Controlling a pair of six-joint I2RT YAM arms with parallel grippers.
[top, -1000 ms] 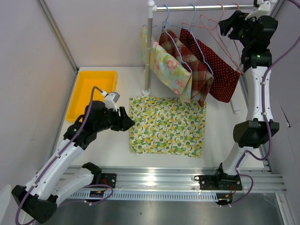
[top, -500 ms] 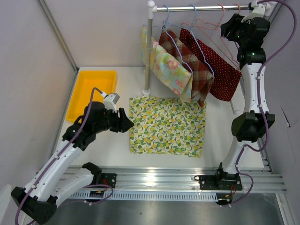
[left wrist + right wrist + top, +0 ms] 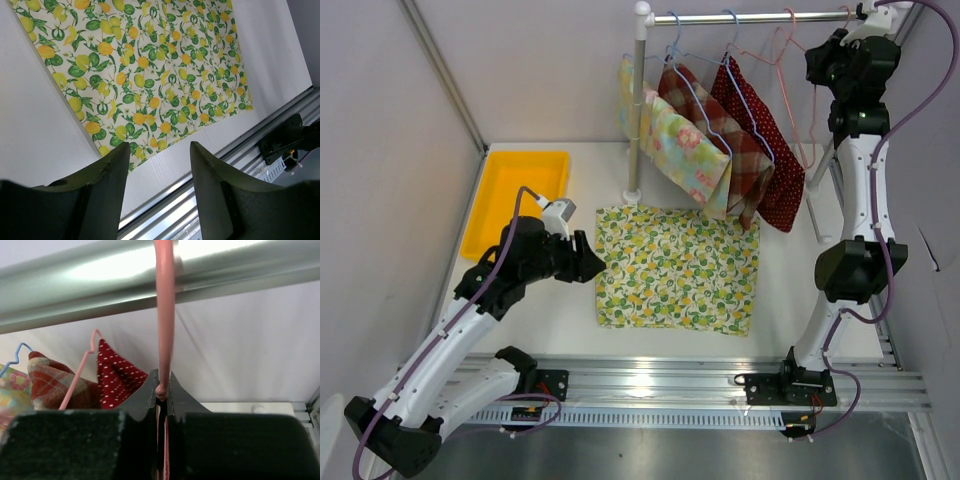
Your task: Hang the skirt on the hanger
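Observation:
The lemon-print skirt (image 3: 680,268) lies flat on the white table; in the left wrist view the skirt (image 3: 145,65) fills the upper part. My left gripper (image 3: 595,262) hovers open at its left edge, and in its wrist view the left gripper (image 3: 160,147) has nothing between its fingers. High at the right end of the rail (image 3: 750,17), my right gripper (image 3: 842,42) is shut on the hook of a pink wire hanger (image 3: 165,315). The right gripper (image 3: 162,385) pinches the hook's tip just under the rail (image 3: 100,290). The hanger's body (image 3: 813,130) hangs down bare.
Three garments hang on the rail: a floral one (image 3: 680,150), a plaid one (image 3: 735,150) and a red dotted one (image 3: 770,150), with another pink hanger (image 3: 782,55) beside them. The rack post (image 3: 638,110) stands behind the skirt. A yellow tray (image 3: 515,195) sits at the back left.
My right gripper has closed on the pink hanger's hook and shifted slightly right. The red dotted garment and hangers have swung to hang straighter. The left arm has stayed put.

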